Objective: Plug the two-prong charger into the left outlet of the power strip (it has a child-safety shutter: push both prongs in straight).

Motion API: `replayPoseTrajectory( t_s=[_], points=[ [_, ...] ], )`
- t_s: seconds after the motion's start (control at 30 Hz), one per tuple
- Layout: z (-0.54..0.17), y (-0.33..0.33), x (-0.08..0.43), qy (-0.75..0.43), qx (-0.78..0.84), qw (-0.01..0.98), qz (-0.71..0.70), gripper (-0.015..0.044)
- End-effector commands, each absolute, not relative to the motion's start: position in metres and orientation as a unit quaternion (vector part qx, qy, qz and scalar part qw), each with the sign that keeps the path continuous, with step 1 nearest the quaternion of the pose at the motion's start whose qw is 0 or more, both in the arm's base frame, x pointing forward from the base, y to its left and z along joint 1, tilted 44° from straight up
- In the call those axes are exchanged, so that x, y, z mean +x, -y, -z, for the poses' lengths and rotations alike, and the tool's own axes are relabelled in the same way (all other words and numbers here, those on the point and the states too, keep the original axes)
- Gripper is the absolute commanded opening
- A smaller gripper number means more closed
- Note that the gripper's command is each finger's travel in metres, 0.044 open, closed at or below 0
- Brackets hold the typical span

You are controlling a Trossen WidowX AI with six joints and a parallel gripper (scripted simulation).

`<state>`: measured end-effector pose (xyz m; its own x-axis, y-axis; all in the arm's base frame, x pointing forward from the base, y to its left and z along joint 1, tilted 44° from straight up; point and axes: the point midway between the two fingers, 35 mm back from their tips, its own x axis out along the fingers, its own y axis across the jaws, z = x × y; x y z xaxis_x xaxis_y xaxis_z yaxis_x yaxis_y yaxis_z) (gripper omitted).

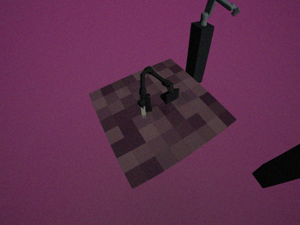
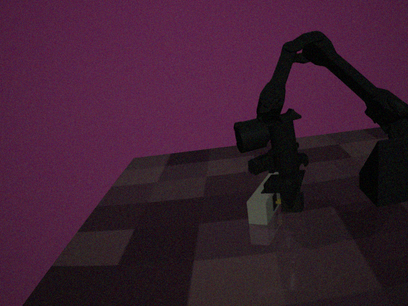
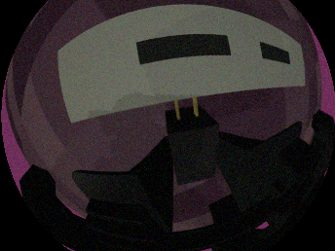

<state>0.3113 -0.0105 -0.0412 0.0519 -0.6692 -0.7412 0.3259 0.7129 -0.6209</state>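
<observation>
The pale power strip (image 1: 143, 111) (image 2: 258, 208) (image 3: 102, 82) stands on the patchwork table top, with two dark rectangles on the face seen in the wrist view. My gripper (image 1: 148, 108) (image 2: 284, 194) (image 3: 187, 137) is low beside the strip and shut on the dark charger (image 3: 190, 123). The charger's two yellow prongs (image 2: 278, 201) (image 3: 196, 107) point at the strip's near side. In the wrist view their tips meet the strip's lower edge. That side face is hidden there, so I cannot tell whether they touch it or line up with the left outlet.
The patchwork table top (image 1: 155, 129) (image 2: 231, 272) bears the strip and my arm's dark base block (image 1: 171, 96) (image 2: 388, 173). A grey arm (image 1: 210, 5) on a tall black pedestal (image 1: 200, 52) stands beyond the table's edge. A black shape (image 1: 280, 169) is at the lower right.
</observation>
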Motion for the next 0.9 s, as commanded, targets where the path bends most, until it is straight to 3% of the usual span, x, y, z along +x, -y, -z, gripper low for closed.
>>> replayPoseTrajectory(
  t_s=[0.0,0.87],
  points=[
    [0.0401,0.0108,0.3129,-0.592,-0.148,0.711,0.349,0.0],
    [0.0394,0.0112,0.3149,-0.592,-0.148,0.711,0.35,0.0]
  ],
)
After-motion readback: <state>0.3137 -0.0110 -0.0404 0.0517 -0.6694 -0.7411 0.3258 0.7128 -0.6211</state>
